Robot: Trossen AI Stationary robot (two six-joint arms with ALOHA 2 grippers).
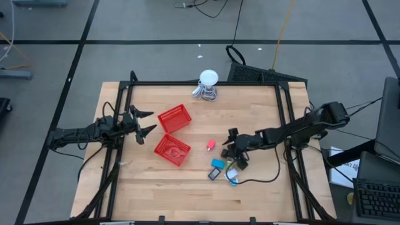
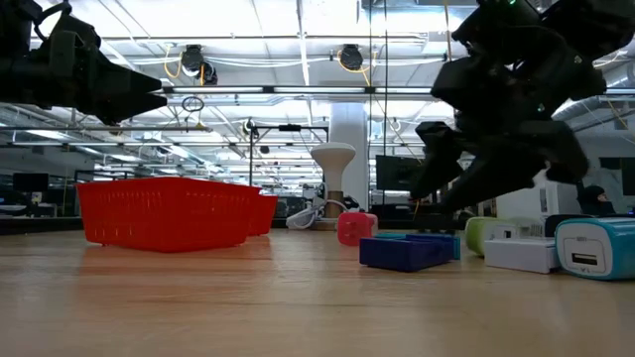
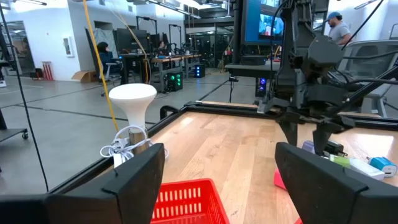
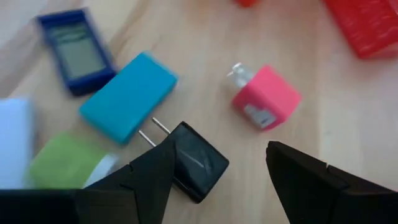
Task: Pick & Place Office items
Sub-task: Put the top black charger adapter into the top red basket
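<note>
Several small office items lie on the table right of centre: a pink-red cube [image 4: 266, 98] [image 1: 210, 145], a light blue block [image 4: 129, 95] [image 1: 217, 164], a dark blue piece [image 4: 76, 42], a green piece [image 4: 62, 160], a white piece [image 4: 12, 124] and a black plug [image 4: 198, 160]. My right gripper [image 1: 234, 147] [image 4: 214, 180] hovers open just above them. In its wrist view the black plug lies beside one finger and the pink cube lies ahead. My left gripper [image 1: 146, 122] [image 3: 217, 177] waits open above the table's left part, next to a red basket [image 1: 174, 119].
A second red mesh basket [image 1: 172, 150] lies tilted near the table's middle, left of the items. A white round-headed gadget with coiled cable [image 1: 208, 84] stands at the far edge. A black frame [image 1: 284, 106] borders the table. A cable [image 1: 269, 178] trails near the right arm.
</note>
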